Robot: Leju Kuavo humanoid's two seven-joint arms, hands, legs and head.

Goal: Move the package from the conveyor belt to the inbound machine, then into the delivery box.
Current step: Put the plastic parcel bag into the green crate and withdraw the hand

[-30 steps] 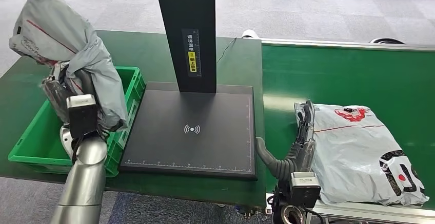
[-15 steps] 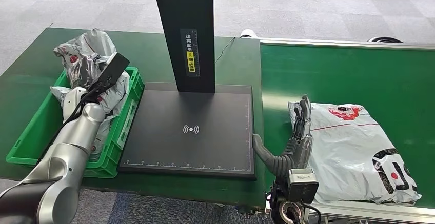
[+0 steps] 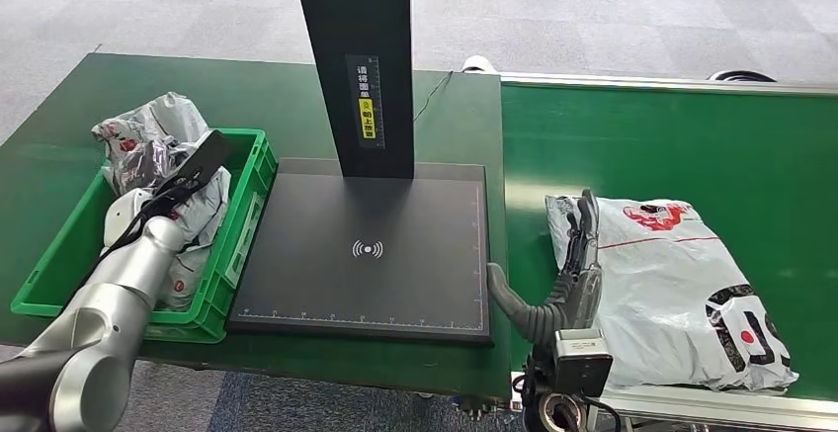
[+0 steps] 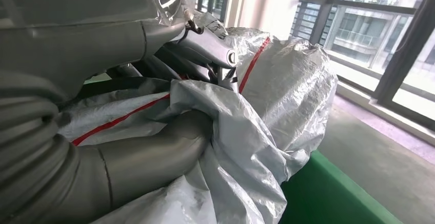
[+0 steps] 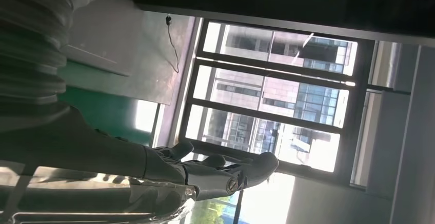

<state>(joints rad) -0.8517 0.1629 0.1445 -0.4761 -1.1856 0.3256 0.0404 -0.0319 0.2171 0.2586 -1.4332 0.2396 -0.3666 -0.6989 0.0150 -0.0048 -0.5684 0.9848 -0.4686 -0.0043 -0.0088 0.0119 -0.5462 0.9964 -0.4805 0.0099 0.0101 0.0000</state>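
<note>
A crumpled grey package (image 3: 148, 140) with red marks lies in the green delivery box (image 3: 59, 244) at the left. My left hand (image 3: 186, 177) is down in the box and grips it. In the left wrist view the thumb (image 4: 154, 157) presses into the grey plastic (image 4: 277, 96) while the fingers (image 4: 205, 44) lie over its far side. A second grey package (image 3: 682, 294) lies flat on the green conveyor belt (image 3: 672, 145). My right hand (image 3: 583, 244) stands open against that package's left edge, fingers straight, holding nothing (image 5: 215, 175).
The black inbound machine plate (image 3: 366, 249) with its upright column (image 3: 361, 66) sits between box and conveyor. The green table (image 3: 59, 135) lies around the box. The box's green wall (image 4: 328, 193) is close under the held package. Grey carpet lies beyond.
My left arm has come down, bringing the grey package from above the box into it. The package on the conveyor has drifted slightly left. My right hand has stayed at its edge.
</note>
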